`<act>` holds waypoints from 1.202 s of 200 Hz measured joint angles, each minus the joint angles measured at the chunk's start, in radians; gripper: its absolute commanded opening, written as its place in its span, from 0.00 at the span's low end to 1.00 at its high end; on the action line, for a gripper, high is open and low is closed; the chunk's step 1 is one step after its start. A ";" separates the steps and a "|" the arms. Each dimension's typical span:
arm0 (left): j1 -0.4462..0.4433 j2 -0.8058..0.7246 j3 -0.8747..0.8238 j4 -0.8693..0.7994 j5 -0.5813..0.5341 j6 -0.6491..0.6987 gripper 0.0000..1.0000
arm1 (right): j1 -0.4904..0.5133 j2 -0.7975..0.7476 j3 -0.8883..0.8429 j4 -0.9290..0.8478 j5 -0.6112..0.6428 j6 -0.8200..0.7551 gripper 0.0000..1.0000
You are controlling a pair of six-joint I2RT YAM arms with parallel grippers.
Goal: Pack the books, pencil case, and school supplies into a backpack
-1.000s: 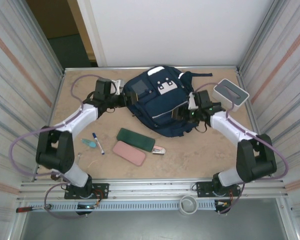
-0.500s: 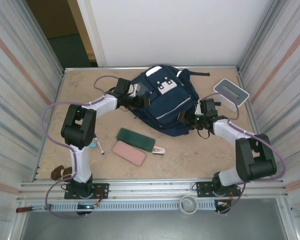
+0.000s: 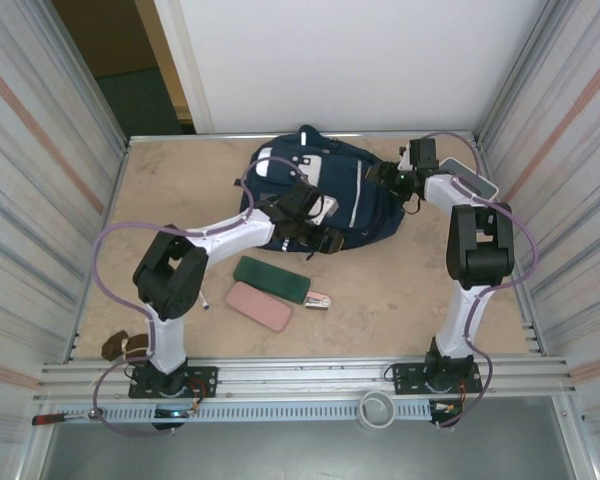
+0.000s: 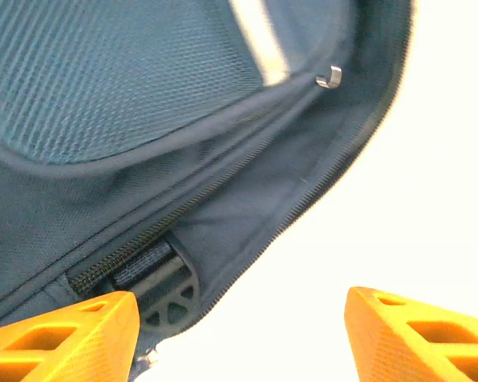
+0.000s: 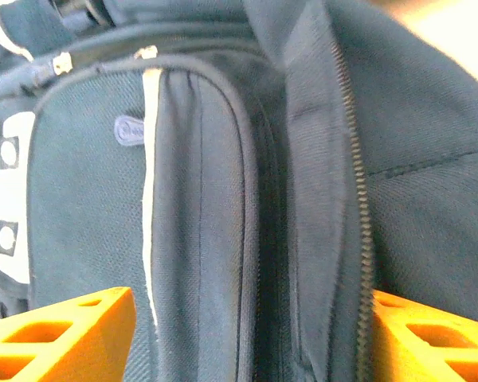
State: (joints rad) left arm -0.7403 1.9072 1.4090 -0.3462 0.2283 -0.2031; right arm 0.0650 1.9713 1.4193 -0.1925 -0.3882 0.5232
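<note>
- Navy-blue fabric backpack [image 3: 358, 200] with white patches lies around 12 o'clock on the tan tabletop [image 3: 180, 190]
- left claw [image 4: 239, 326] is spread wide at the backpack's 7 o'clock edge, right by the zipper [image 4: 135, 247]
- right claw [image 5: 247, 338] is spread too, over at 2 o'clock, with fabric between its fingers [image 5: 60, 334]

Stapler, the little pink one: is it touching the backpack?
Apart. The top external view shows the stapler lying next to the pink case, with a stretch of bare tabletop between it and the backpack.
</note>
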 measured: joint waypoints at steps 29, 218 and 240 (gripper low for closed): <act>0.020 -0.131 -0.034 0.000 -0.145 0.239 0.69 | -0.008 -0.111 -0.061 -0.051 -0.006 -0.035 0.69; 0.121 -0.127 -0.365 0.232 -0.166 1.210 0.60 | 0.034 -1.076 -0.565 -0.311 0.335 -0.170 0.99; 0.121 -0.105 -0.365 0.261 -0.167 1.215 0.52 | 0.019 -1.056 -0.565 -0.319 0.326 -0.180 0.99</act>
State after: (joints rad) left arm -0.6189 1.8019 1.0439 -0.0856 0.0608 1.0115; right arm 0.0837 0.9154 0.8543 -0.5110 -0.0624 0.3431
